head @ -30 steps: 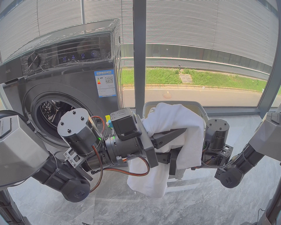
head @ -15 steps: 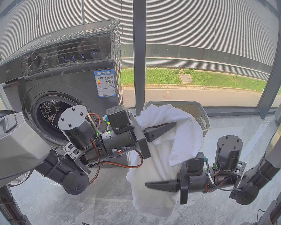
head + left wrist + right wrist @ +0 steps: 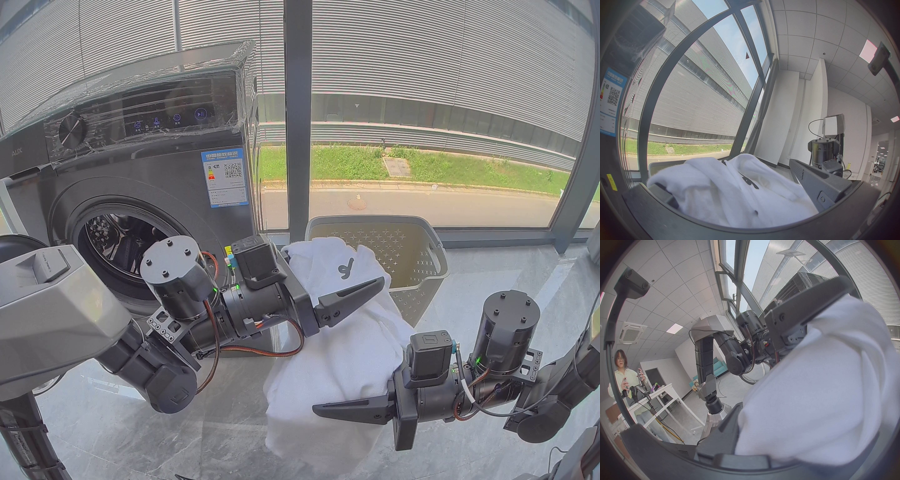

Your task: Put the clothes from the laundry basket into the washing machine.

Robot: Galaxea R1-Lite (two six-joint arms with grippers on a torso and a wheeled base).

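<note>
Clothing: one white garment hangs at frame centre, before the basket, bunched in the spread left tool; whether the right tool beneath pinches it I cannot tell. Likely soft, light, floppy, so take a thick fold.

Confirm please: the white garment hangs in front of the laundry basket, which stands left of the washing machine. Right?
One thing is wrong: in the head view the laundry basket stands right of the washing machine, not left. The white garment does hang in front of it.
</note>
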